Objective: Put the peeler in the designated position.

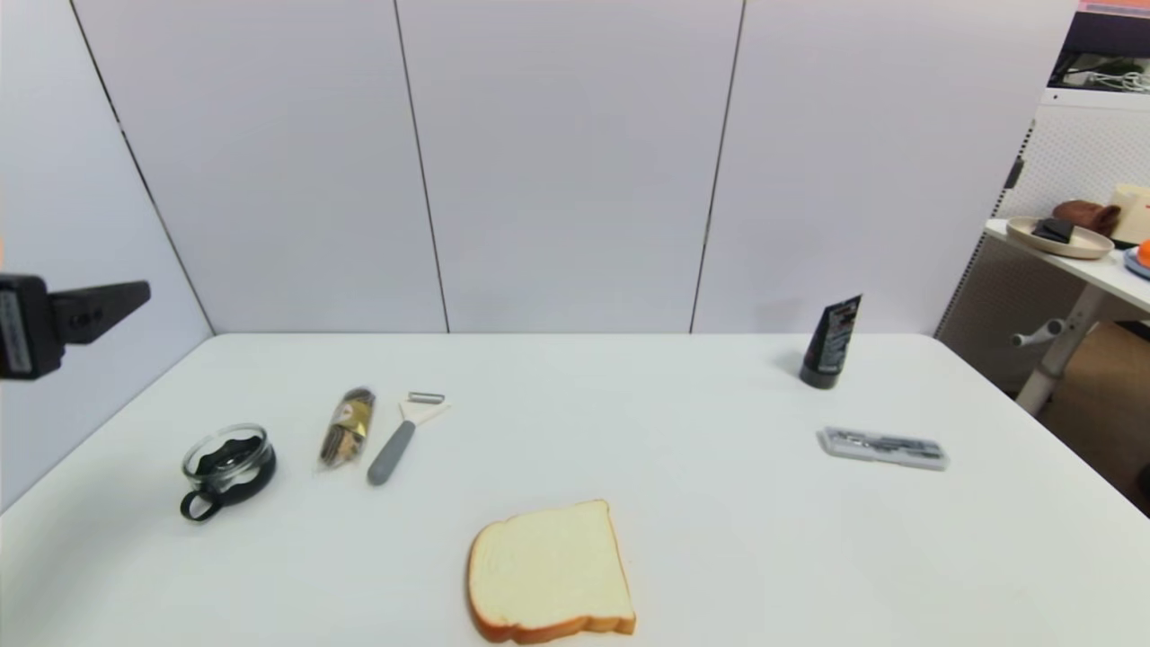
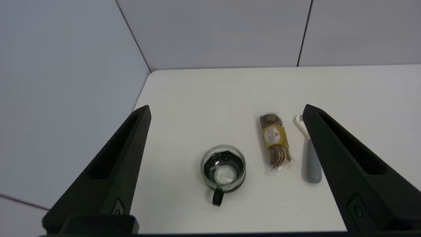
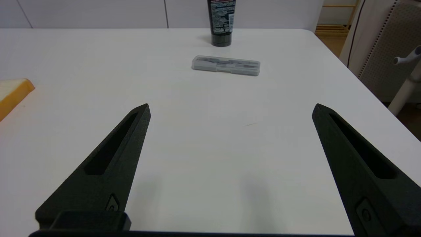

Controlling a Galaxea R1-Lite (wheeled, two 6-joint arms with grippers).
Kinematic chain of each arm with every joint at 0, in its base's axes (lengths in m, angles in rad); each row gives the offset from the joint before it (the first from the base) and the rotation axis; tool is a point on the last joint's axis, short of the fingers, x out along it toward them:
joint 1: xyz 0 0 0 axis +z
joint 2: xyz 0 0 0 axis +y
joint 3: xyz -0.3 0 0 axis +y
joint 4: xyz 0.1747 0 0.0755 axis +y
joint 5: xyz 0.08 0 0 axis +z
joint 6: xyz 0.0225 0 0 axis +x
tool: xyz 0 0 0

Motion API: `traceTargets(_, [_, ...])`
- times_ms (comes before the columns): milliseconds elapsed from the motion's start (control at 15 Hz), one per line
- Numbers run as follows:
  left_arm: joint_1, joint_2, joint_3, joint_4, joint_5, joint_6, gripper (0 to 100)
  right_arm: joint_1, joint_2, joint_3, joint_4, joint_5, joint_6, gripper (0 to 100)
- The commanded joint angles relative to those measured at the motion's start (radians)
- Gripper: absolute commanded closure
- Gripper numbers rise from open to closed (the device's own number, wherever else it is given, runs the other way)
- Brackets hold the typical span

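Left gripper (image 2: 227,110) wide open, empty, high at table's left edge.

Pale grey wall panels (image 1: 566,162), split by thin dark vertical seams, close off the back and left side of the white surface (image 1: 719,503), which is evenly lit. Past its right edge stands a white perforated screen (image 1: 1078,153) and a second white table (image 1: 1074,270) on a white leg, carrying a beige plate (image 1: 1060,241). Brown floor (image 1: 1101,377) shows beneath that table.
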Motion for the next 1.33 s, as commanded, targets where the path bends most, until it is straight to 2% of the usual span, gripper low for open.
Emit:
traceTargets(67, [0.039, -0.350, 0.384, -0.022, -0.075, 0.004, 0, 0.000, 0.000, 0.000, 0.000, 0.000, 0.000, 0])
traceTargets(200, [0.108, -0.445, 0.536, -0.056, -0.174, 0.006, 0, 0.000, 0.001, 0.000, 0.000, 0.000, 0.000, 0])
traceTargets(333, [0.127, -0.534, 0.660, -0.057, -0.257, 0.006, 0, 0.000, 0.001, 0.000, 0.000, 0.000, 0.000, 0])
traceTargets(467, [0.127, -0.648, 0.769, -0.053, -0.270, 0.009, 0, 0.000, 0.000, 0.000, 0.000, 0.000, 0.000, 0])
traceTargets(800, [0.125, -0.875, 0.881, -0.020, -0.276, -0.002, 0, 0.000, 0.000, 0.000, 0.000, 0.001, 0.000, 0])
traceTargets(1333, [0.113, -1.071, 0.882, -0.013, -0.273, -0.011, 0, 0.000, 0.000, 0.000, 0.000, 0.001, 0.000, 0])
